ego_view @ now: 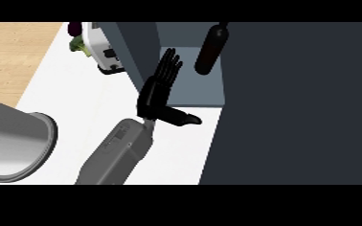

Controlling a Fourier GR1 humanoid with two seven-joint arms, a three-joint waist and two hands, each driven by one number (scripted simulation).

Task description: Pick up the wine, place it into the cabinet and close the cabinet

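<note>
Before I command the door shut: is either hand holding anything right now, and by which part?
Nothing is held. The left hand is open with straight fingers, apart from the wine bottle, which stands inside the cabinet. The right hand is out of view.

My grey rounded forearm (117, 155), narrow silver wrist joining it, my glossy black hand (157, 96) with slender segmented fingers (168, 66)

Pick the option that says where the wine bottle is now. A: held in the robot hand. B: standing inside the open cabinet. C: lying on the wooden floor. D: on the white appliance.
B: the wine bottle stands on the cabinet shelf, apart from the open left robot hand.
</note>
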